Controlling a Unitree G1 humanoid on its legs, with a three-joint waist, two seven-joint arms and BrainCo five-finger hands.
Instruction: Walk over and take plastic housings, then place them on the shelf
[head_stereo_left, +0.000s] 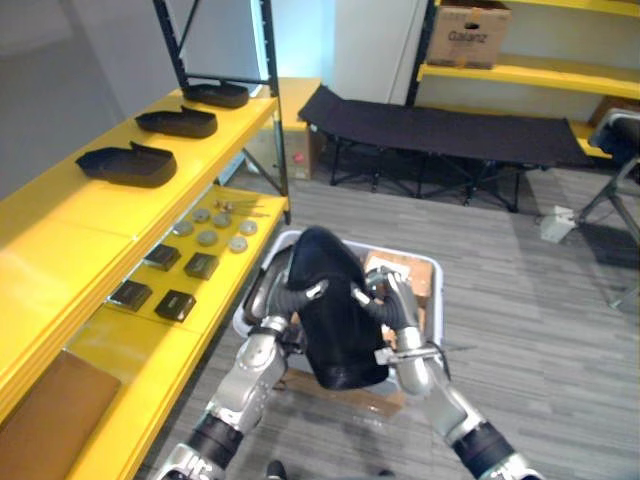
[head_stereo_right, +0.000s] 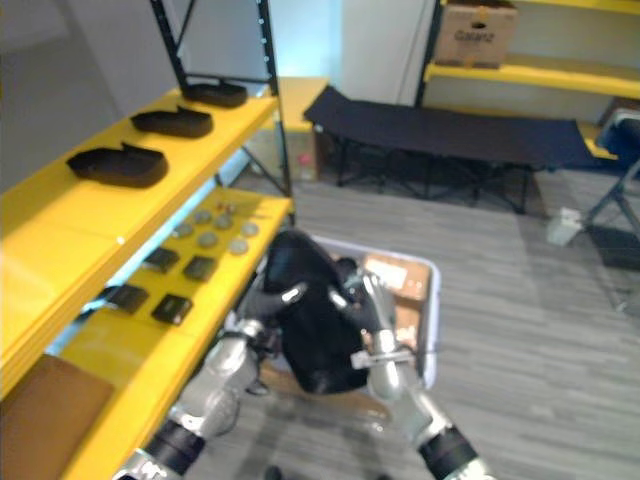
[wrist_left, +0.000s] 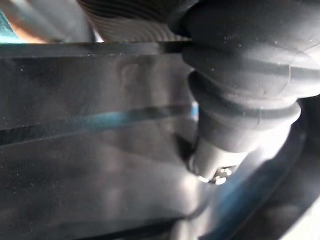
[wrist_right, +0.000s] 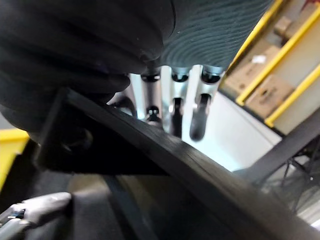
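Over grey bin (head_stereo_left: 420, 261): left hand (head_stereo_left: 285, 300), right hand (head_stereo_left: 397, 310) clasp black housing (head_stereo_left: 335, 330).

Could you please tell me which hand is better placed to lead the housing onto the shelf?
Left, probably. The yellow shelf lies on the robot's left, nearest the left hand. Both it and the right hand grip the black housing, so the right must follow.

Black housing (head_stereo_left: 335, 310), yellow shelf (head_stereo_left: 110, 215), white bin (head_stereo_left: 428, 266), grey floor (head_stereo_left: 530, 300).
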